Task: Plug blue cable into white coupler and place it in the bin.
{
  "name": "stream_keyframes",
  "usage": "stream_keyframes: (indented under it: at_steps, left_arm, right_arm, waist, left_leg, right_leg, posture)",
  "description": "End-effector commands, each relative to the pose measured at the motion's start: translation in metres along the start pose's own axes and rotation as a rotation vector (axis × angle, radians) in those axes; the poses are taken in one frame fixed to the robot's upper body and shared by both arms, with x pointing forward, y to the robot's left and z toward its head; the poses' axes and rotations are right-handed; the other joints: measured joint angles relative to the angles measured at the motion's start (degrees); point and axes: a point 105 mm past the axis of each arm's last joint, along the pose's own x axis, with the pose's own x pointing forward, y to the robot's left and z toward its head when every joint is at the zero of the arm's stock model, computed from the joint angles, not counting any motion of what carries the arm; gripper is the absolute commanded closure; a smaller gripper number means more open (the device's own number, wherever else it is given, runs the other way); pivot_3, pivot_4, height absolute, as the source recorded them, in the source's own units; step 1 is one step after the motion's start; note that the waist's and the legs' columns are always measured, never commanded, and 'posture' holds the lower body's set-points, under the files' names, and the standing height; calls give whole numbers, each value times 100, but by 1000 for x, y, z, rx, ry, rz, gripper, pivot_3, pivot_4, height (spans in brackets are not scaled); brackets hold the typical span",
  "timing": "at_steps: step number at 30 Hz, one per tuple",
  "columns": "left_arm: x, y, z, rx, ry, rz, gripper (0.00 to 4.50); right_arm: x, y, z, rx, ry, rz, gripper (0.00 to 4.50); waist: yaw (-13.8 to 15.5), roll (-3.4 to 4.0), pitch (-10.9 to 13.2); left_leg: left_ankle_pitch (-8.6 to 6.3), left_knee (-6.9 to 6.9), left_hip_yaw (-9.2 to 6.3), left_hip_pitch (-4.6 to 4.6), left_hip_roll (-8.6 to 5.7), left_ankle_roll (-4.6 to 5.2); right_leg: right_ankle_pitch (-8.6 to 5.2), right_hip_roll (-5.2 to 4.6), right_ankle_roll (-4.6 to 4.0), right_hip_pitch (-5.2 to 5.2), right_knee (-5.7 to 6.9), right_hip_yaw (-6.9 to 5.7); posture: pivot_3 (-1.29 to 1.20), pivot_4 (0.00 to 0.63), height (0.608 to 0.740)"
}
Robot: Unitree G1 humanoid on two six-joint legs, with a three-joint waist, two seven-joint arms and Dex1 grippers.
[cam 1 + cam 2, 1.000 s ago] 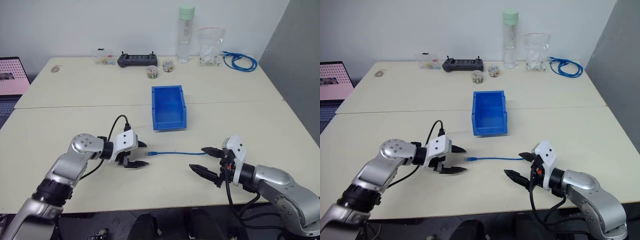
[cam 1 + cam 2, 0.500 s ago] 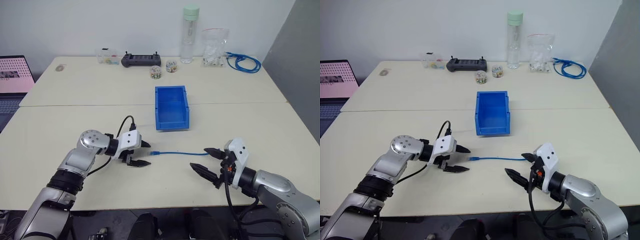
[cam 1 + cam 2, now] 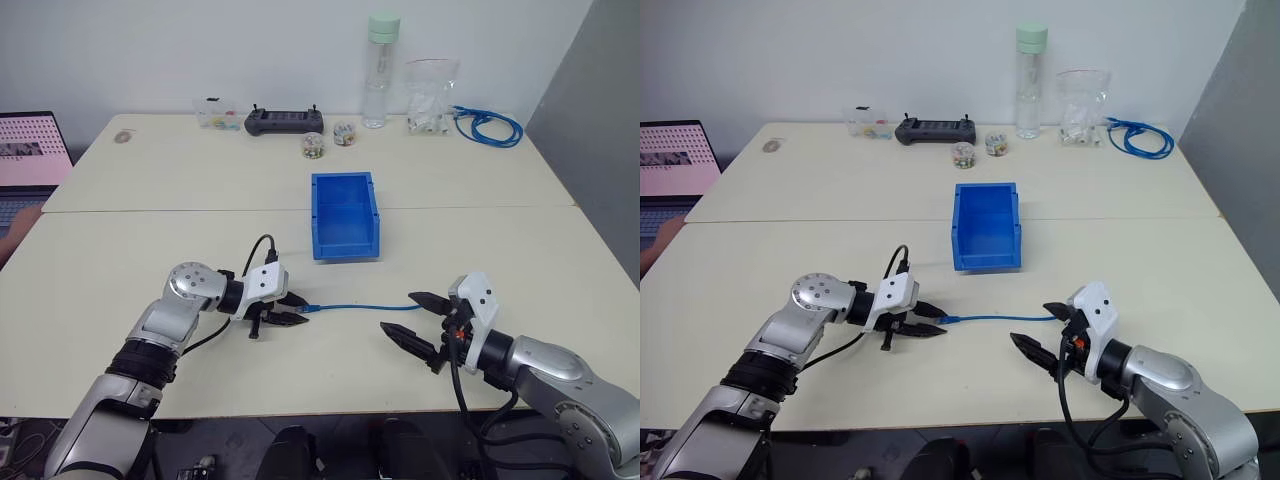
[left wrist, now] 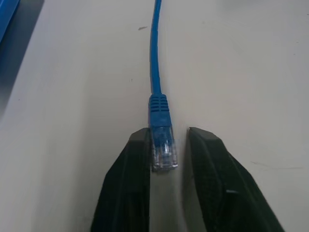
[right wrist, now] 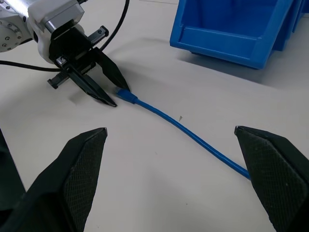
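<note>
The blue cable (image 3: pixel 360 307) lies almost straight on the table in front of the bin (image 3: pixel 346 248). My left gripper (image 3: pixel 297 311) sits low at the cable's left end. Its fingers (image 4: pixel 135 164) are closed in around the clear plug (image 4: pixel 161 142): one finger touches it and a thin gap shows at the other. My right gripper (image 3: pixel 397 312) stands open at the cable's right end, and the strand (image 5: pixel 193 137) runs under its far finger (image 5: pixel 82 164) without touching it. The white coupler is out of view.
Along the far edge stand a black controller (image 3: pixel 284 120), two small jars (image 3: pixel 313 145), a tall bottle (image 3: pixel 380 70), a clear bag (image 3: pixel 430 95) and a coiled blue cable bundle (image 3: pixel 487 125). A laptop (image 3: pixel 30 150) sits at far left, and a person's hand (image 3: pixel 10 245) shows below it.
My left gripper moved slightly down and right to the plug and its fingers narrowed from wide open to close around it. The right gripper stayed still and open.
</note>
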Motion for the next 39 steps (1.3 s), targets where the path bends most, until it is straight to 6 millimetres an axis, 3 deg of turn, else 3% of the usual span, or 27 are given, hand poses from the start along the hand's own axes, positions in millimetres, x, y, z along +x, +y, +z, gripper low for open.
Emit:
stream_keyframes:
  at_steps: [1, 8, 10, 13, 19, 22, 28, 32, 39]
  left_arm:
    - [1, -9, -24, -49, 96, -24, 4198]
    - [-8, -8, -29, -78, 120, 1, 4270]
    - [-7, -4, -21, -158, 71, 41, 4270]
    - [-6, 0, 18, -401, -122, 42, 4270]
    - [-14, -27, 87, -857, -441, -223, 4270]
    - [-14, -37, 103, -947, -504, -311, 4270]
    - [-8, -67, 112, -1027, -523, -452, 4270]
    - [-3, -82, 110, -1059, -544, -493, 4270]
    - [1, -94, 114, -1078, -573, -512, 4270]
  right_arm:
    - [-1, 4, 6, -14, -26, 16, 0]
    - [-1, 5, 4, -20, -15, 21, 0]
    - [-2, 4, 6, -23, -19, 16, 0]
    - [-8, 8, 13, 7, -35, 35, 0]
    - [-34, 54, 5, 299, 21, 332, 0]
    - [-36, 53, 8, 418, 10, 351, 0]
    - [-21, 39, 28, 607, -68, 371, 0]
    - [-14, 50, 45, 714, -96, 469, 0]
    - [-10, 65, 42, 746, -41, 516, 0]
  waist:
    - [-4, 1, -4]
    - [-23, 3, -10]
    - [-34, 6, -13]
    - [-37, 7, -14]
    - [-18, -9, -4]
    - [-41, -12, -2]
    - [-66, -20, 2]
    - [-59, -20, 2]
    - [-11, -23, 2]
  left_leg:
    - [0, 0, 0, 0, 0, 0]
    - [0, -1, 0, 3, 3, 0]
    - [0, -2, 0, 5, 3, 0]
    - [0, -2, -1, 5, 4, 1]
    - [0, 4, -20, -21, 4, 1]
    - [0, 4, -17, -19, 3, 1]
    - [3, 3, -4, -1, 4, 4]
    - [5, -1, 1, 1, 10, 3]
    - [5, 1, 1, -11, 1, 2]
  right_leg:
    - [0, 0, 0, 0, 0, 0]
    - [0, 2, 0, 0, 1, 0]
    - [0, 3, 0, 0, 2, 1]
    - [0, 4, 0, 0, 4, 1]
    - [-1, -4, 1, -4, -1, -22]
    - [-1, -5, 1, -3, -2, -19]
    - [-1, 2, 2, -1, 6, 1]
    - [-1, 7, 1, -3, 3, 9]
    - [0, -6, 4, -4, -5, 6]
  posture:
    - [0, 150, 740]
    - [0, 150, 740]
    - [0, 150, 740]
    - [0, 150, 740]
    - [0, 150, 740]
    - [0, 150, 740]
    - [0, 150, 740]
    - [0, 150, 740]
    - [0, 150, 740]
